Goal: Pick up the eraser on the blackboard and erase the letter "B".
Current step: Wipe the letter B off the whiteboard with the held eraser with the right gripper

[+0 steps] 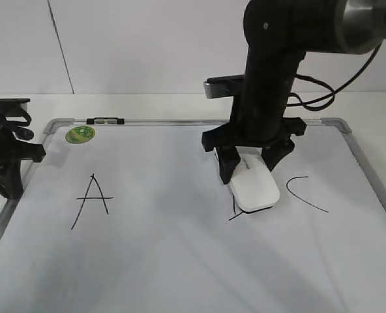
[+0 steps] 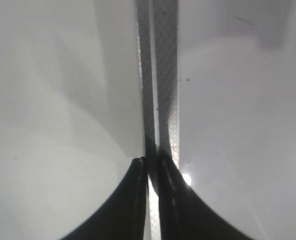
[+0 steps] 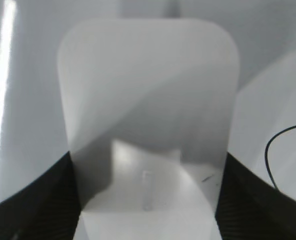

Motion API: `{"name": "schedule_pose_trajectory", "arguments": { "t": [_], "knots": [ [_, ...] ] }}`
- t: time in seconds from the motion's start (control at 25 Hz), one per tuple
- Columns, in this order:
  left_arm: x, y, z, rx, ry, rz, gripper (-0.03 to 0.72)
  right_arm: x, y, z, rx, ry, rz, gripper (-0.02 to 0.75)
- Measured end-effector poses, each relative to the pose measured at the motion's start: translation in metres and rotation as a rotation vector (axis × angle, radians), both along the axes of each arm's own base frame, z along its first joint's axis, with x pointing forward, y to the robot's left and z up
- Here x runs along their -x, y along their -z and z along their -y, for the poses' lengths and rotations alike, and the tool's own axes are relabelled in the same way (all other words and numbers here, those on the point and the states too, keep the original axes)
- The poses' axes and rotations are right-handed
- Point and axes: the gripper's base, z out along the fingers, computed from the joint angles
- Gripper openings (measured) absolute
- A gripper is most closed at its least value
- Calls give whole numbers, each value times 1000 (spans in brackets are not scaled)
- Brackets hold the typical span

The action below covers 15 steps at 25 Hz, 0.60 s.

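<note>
The white eraser (image 1: pixel 256 186) lies on the blackboard (image 1: pixel 180 261), held between the fingers of my right gripper (image 1: pixel 246 164). It covers most of the letter "B"; only part of the upright stroke and the slanting bottom line show at its lower left. In the right wrist view the eraser (image 3: pixel 148 125) fills the frame between the jaws (image 3: pixel 147 195). My left gripper (image 1: pixel 14 153) sits at the board's left edge, shut and empty. In the left wrist view its jaws (image 2: pixel 153 172) meet over the metal frame (image 2: pixel 165 75).
A black "A" (image 1: pixel 92 199) is on the left of the board and a curved "C" (image 1: pixel 304 193) right of the eraser, also in the right wrist view (image 3: pixel 283 150). A green sticker (image 1: pixel 79 135) and black clip (image 1: pixel 105 120) sit at the top left.
</note>
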Motion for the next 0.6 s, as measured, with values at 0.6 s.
{"name": "schedule_pose_trajectory", "arguments": {
  "t": [0.6],
  "knots": [
    [0, 0, 0, 0, 0, -2, 31, -10, 40, -5, 38, 3, -83, 540]
  ]
}}
